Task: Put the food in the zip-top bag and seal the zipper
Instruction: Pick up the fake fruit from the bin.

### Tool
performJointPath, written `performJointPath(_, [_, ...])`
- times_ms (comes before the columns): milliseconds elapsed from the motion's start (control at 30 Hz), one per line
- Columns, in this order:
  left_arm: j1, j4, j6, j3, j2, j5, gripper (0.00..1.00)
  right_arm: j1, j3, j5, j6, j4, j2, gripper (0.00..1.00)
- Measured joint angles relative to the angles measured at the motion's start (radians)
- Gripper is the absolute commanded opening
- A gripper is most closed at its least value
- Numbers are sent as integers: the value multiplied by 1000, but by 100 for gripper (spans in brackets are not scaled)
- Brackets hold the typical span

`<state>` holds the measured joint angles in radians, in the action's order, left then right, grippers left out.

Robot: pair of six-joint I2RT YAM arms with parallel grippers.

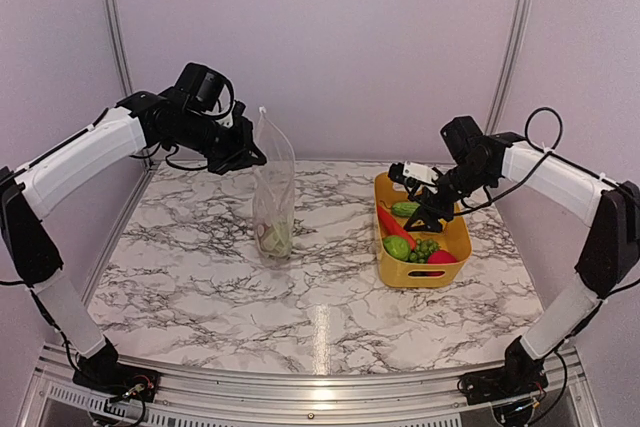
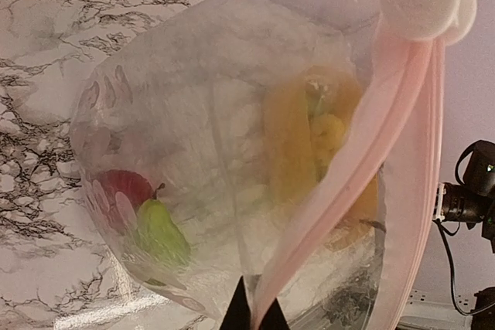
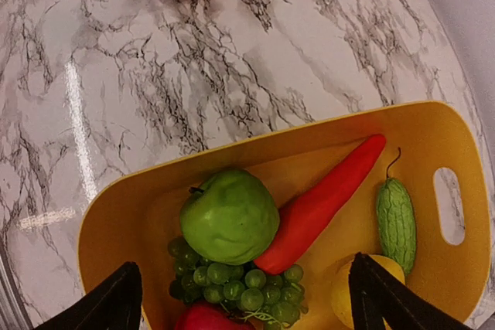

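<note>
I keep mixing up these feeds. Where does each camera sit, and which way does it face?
Top external: above, behind the bases, facing down at the table; both arms show.
Left wrist: on the left end effector, facing the zip-top bag it grips; fingertips show.
Right wrist: on the open right end effector, facing down into the yellow basket; fingers show.
Shared: top and right wrist both show the green apple.

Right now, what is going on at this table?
The left fingers hold the bag up by its zipper, with some food already lying inside. The right fingers hang open over the yellow basket, which holds an apple, a pepper, grapes and a cucumber.
</note>
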<state>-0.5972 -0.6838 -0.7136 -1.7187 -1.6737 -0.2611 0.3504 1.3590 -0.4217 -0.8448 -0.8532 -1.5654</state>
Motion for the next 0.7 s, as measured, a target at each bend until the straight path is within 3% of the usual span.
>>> performJointPath(267, [1, 1, 8, 0, -23, -11, 0, 4, 0, -20, -166, -120, -48, 84])
performJointPath(500, [1, 2, 7, 0, -29, -19, 0, 34, -31, 28, -316, -85, -51, 80])
performJointPath(700, [1, 2, 7, 0, -32, -19, 0, 72, -39, 67, -375, -51, -114, 82])
